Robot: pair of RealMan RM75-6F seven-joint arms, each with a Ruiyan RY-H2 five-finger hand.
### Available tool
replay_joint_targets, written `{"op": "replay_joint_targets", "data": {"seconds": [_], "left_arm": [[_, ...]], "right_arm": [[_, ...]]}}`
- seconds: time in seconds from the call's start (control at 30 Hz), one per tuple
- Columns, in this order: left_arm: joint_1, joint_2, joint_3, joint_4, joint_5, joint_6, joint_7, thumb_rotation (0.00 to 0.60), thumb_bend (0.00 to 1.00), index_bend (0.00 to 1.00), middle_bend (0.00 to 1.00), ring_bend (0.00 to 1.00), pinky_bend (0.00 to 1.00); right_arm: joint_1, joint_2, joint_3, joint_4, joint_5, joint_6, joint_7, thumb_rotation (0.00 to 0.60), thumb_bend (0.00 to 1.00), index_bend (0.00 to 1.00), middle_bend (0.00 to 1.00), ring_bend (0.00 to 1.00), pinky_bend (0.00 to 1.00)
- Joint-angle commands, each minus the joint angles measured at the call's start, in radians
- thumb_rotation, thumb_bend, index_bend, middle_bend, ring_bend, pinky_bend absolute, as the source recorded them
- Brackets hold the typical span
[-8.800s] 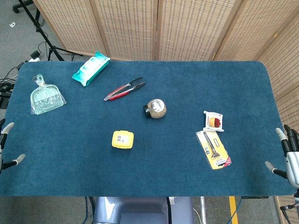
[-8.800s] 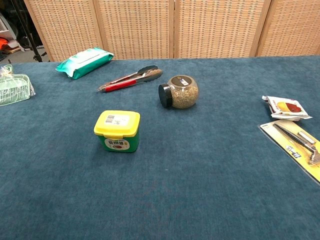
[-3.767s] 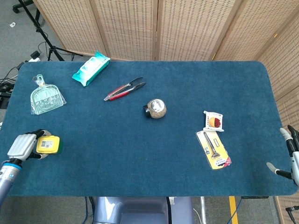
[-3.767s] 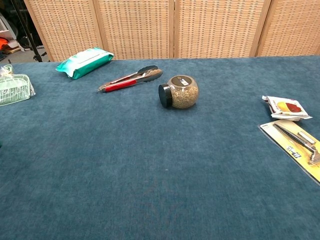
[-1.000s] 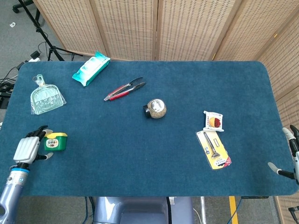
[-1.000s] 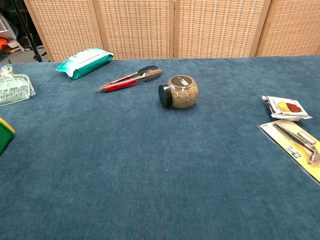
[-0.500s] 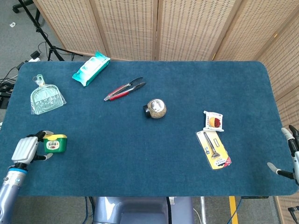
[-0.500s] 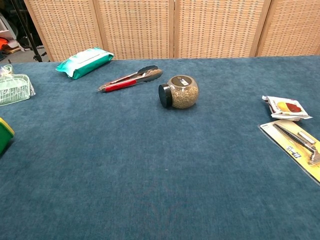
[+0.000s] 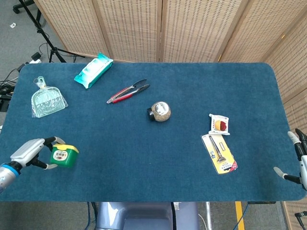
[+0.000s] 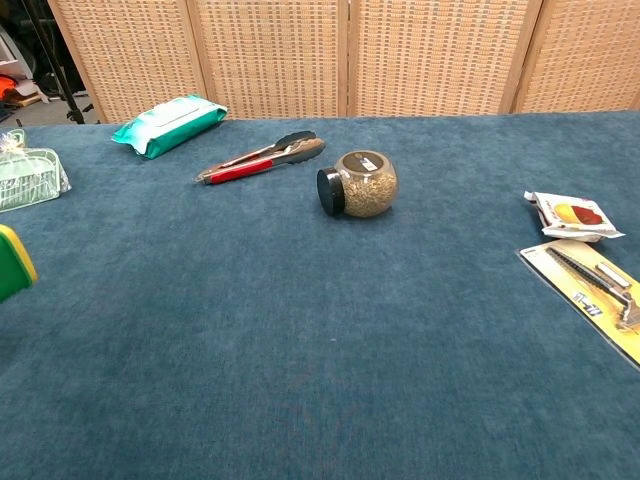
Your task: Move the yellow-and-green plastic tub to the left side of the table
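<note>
The yellow-and-green tub is down near the front left corner of the bench, well apart from the little glass jar in the middle. It looks tipped, with its label turned up toward the head camera. In the chest view only a yellow and green corner peeks in at the left edge.

The left hand is right beside the tub, on the side away from the jar. Its fingers reach around the tub, one past the far side and one at the near side, so I think the hand is holding it. The tub hangs clear above the cloth.

I think the job now is to set the tub down and let go. It is already far to the left of the jar. The hand should turn the tub flat so its bottom meets the bench first, then spread its fingers slowly. If it lets go while the tub is tipped, the tub could roll over. It is close to the front edge too, so a push could knock it off.

The right hand waits far on the other side of the jar, at the bench's edge, with fingers apart and nothing in it.
</note>
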Motion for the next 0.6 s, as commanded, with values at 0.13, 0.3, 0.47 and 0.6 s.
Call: {"op": "replay_joint_targets", "data": {"seconds": [0.13, 0.3, 0.47, 0.6], "left_arm": [[-0.361, 0.098, 0.037, -0.074, -0.043, -0.632, -0.151, 0.600, 0.48, 0.49, 0.35, 0.40, 0.33], [-0.411, 0.066, 0.023, -0.044, -0.115, -0.747, -0.151, 0.600, 0.49, 0.49, 0.33, 0.39, 0.33], [-0.367, 0.019, 0.004, 0.033, -0.158, -0.649, -0.067, 0.600, 0.30, 0.05, 0.00, 0.00, 0.00], [-0.284, -0.018, -0.009, 0.060, -0.223, -0.442, 0.069, 0.600, 0.26, 0.00, 0.00, 0.00, 0.00]], "right_arm": [[0.003, 0.000, 0.003, -0.002, 0.007, -0.006, -0.006, 0.600, 0.00, 0.00, 0.00, 0.00, 0.00], [0.003, -0.003, 0.002, 0.001, 0.008, -0.008, -0.008, 0.600, 0.00, 0.00, 0.00, 0.00, 0.00], [0.004, -0.003, 0.003, 0.002, 0.012, -0.010, -0.006, 0.600, 0.00, 0.00, 0.00, 0.00, 0.00], [0.005, -0.004, 0.002, 0.002, 0.010, -0.012, -0.009, 0.600, 0.00, 0.00, 0.00, 0.00, 0.00]]}}
